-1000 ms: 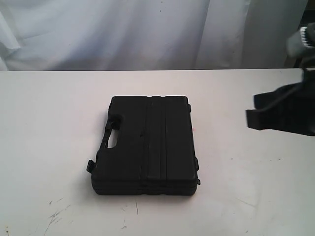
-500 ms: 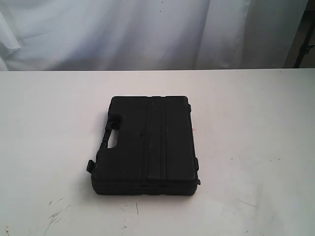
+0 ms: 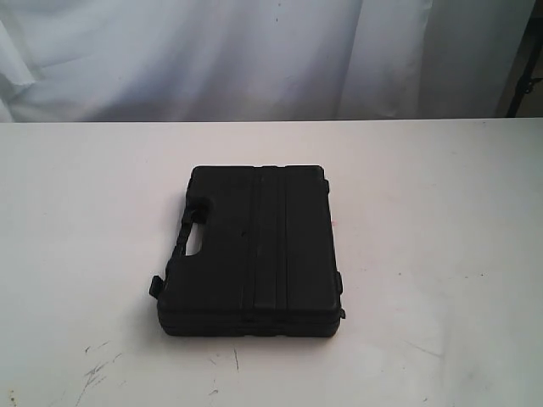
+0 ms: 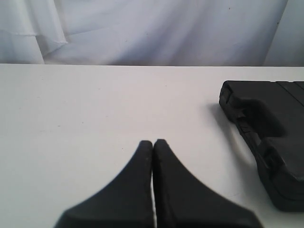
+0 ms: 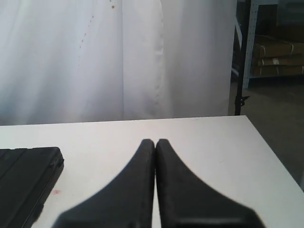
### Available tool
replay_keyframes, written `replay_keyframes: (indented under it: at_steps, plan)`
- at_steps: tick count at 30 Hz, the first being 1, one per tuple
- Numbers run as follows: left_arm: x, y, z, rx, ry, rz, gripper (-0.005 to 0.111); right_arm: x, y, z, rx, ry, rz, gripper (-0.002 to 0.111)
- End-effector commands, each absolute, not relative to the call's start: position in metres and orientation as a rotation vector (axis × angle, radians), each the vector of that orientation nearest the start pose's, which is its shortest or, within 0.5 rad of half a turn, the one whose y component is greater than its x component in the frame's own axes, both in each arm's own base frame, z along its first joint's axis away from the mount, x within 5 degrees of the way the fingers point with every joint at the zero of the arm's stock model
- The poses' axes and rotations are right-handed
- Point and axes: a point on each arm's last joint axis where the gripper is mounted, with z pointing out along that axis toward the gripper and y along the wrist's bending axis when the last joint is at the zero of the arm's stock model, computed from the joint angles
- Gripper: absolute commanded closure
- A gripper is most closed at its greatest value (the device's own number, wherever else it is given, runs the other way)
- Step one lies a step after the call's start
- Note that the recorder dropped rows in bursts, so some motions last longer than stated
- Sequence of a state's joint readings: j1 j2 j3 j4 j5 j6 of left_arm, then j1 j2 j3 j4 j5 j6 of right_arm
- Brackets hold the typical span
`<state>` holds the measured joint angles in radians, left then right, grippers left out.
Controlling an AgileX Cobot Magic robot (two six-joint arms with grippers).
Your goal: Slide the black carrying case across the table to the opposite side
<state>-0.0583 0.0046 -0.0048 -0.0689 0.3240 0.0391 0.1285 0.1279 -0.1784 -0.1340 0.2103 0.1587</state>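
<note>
The black carrying case [image 3: 254, 250] lies flat on the white table [image 3: 424, 195], a little left of the middle, its handle cut-out on its left side. Neither arm shows in the exterior view. In the left wrist view my left gripper [image 4: 153, 142] is shut with nothing in it, over bare table, and the case [image 4: 270, 137] lies off to one side, apart from it. In the right wrist view my right gripper [image 5: 155, 141] is shut and empty too, with a corner of the case [image 5: 23, 175] well away from it.
A white curtain [image 3: 254, 51] hangs behind the table's far edge. Dark scuff marks [image 3: 97, 369] mark the tabletop near its front left. A small red spot [image 5: 56, 192] sits beside the case. Past the table's right edge stands a metal shelf with boxes [image 5: 278, 47].
Earlier my right gripper hung at the right edge of the exterior view; it has since withdrawn out of that view. The case has not moved.
</note>
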Motion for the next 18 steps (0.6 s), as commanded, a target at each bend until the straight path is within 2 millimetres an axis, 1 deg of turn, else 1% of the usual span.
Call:
replay_keyframes:
  at_steps: [1,6,8,11,15,18]
  plan:
    - [0.054,-0.005,0.185,0.042,1.801,-0.080,0.107,0.060,0.004,0.242,-0.083,1.679,0.054,0.108]
    - [0.054,-0.005,0.185,0.042,1.801,-0.080,0.107,0.060,0.004,0.239,-0.112,1.686,0.030,0.108]
    - [0.054,-0.005,0.185,0.042,1.801,-0.080,0.107,0.061,0.005,0.233,-0.110,1.695,0.039,0.108]
    - [0.054,-0.005,0.185,0.040,1.801,-0.082,0.107,0.061,0.006,0.217,-0.090,1.682,0.085,0.108]
    - [0.054,-0.005,0.185,0.040,1.801,-0.082,0.107,0.057,0.007,0.199,-0.082,1.655,0.114,0.108]
    - [0.054,-0.005,0.185,0.040,1.801,-0.082,0.107,0.056,0.008,0.199,-0.072,1.644,0.137,0.108]
